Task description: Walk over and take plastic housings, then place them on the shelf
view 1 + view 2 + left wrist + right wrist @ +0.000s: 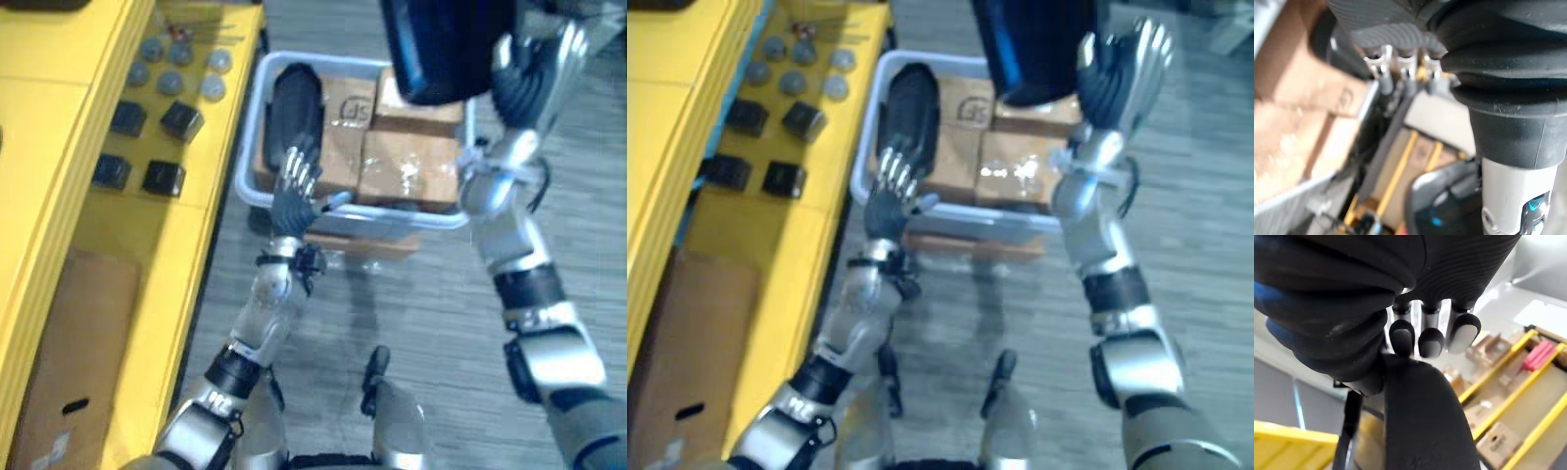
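- The right hand (pixel 534 73) is lifted high over the far right corner of the grey tote (pixel 245 186). Its palm is against the side of a dark plastic housing (pixel 441 49).
- In the right wrist view the dark fingertips (pixel 1431 342) bend down onto the housing's smooth black surface. The thumb is hidden, so this looks like a clasp rather than a plain push, though I cannot be sure.
- The held housing hangs clear of the tote, above the cardboard boxes (pixel 407 166) packed inside. Its long axis seems to run up and out of the top of the head views, and its rounded lower end points down toward the boxes.
- The left hand (pixel 292 191) is low at the tote's near rim. Its fingers are straight and slightly spread, its thumb sticks out to the side, and it holds nothing.
- The left fingertips reach the near end of a second black housing (pixel 296 98). I cannot tell whether they touch it.
- The second housing lies inside the tote along its left wall, on top of the boxes. Its long axis runs from near to far, and its near end points at the left hand.
- The yellow shelf (pixel 59 196) stands just to the left of the tote.
- On the shelf are small black blocks (pixel 181 119), grey round caps (pixel 171 81) and, nearer the robot, a brown carton (pixel 69 372).
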You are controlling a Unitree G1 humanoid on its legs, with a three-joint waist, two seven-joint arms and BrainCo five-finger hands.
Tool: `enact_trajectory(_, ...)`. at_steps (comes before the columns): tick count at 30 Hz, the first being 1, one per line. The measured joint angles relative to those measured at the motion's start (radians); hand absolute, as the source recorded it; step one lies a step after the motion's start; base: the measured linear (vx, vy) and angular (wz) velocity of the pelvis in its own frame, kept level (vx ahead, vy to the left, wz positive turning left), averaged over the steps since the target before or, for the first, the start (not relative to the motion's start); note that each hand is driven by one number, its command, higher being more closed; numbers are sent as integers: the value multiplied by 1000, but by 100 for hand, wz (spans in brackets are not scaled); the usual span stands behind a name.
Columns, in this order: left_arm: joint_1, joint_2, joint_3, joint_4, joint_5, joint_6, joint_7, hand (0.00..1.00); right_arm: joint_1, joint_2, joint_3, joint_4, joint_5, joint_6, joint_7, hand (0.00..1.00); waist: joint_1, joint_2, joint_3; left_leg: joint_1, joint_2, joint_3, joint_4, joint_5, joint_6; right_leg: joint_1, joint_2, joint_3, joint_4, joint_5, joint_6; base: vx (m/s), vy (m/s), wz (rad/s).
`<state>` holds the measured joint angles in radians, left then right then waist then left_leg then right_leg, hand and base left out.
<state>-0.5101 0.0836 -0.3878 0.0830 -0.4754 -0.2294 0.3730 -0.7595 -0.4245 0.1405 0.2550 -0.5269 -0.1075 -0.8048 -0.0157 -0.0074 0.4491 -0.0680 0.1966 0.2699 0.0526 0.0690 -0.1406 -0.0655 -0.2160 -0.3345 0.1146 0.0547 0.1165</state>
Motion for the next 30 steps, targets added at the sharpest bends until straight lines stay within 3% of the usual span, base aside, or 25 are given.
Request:
enact_trajectory(3,1,-18,46,2,63,0,47,0,115,36,6,-21,-45,-58,25,100,-16,4,-57,73,-8,18,-62,19,-4,51,5,6,-33,7,11,39,4,-14)
enact_trajectory(8,8,-17,82,2,55,1,68,0,225,79,53,-33,-82,-114,67,100,-24,5,-165,105,-10,38,-85,21,-7,72,8,10,-59,14,23,11,3,-8)
enact_trajectory(13,12,-25,86,32,41,27,59,0,252,87,114,-32,-113,-126,87,100,-23,7,-171,146,-17,41,-97,24,-5,125,9,9,-99,36,26,-34,5,-1)
enact_trajectory(21,62,-33,90,83,62,148,58,0,275,107,158,34,-139,-131,83,100,-11,6,-220,157,-24,41,-132,48,-2,139,15,4,-144,64,24,-13,2,0)
enact_trajectory(24,64,-36,89,99,114,173,92,0,277,114,163,34,-154,-130,69,100,0,1,-230,157,-24,39,-132,50,-3,144,17,3,-151,69,22,0,0,0)
enact_trajectory(30,91,-37,102,116,260,168,214,0,282,148,177,34,-154,-129,27,100,3,-11,-245,170,-22,25,-132,50,-3,173,22,-9,-170,73,21,2,7,4)
